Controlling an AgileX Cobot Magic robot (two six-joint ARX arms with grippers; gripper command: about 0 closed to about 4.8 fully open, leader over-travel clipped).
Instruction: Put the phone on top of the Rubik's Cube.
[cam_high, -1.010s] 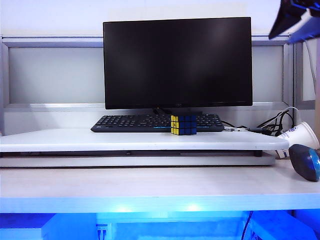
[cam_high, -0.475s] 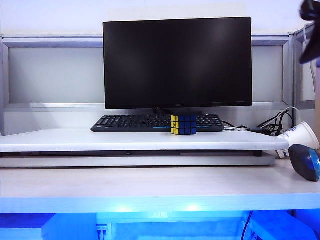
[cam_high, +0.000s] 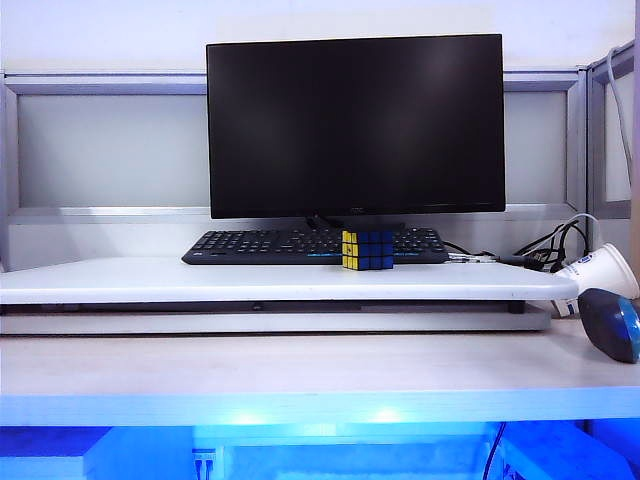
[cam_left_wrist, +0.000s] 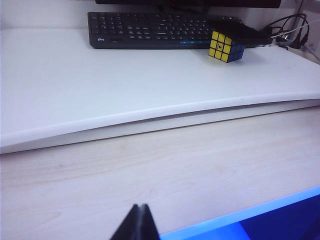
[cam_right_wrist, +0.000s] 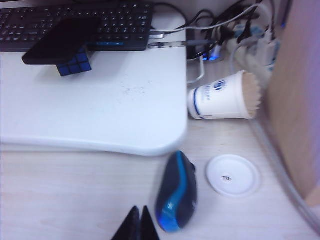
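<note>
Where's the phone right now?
In the right wrist view the phone lies on top of the Rubik's Cube, overhanging it, on the white raised board just in front of the keyboard.

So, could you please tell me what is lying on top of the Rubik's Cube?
The phone lies flat on the Rubik's Cube, overhanging it. The cube's top face is covered.
</note>
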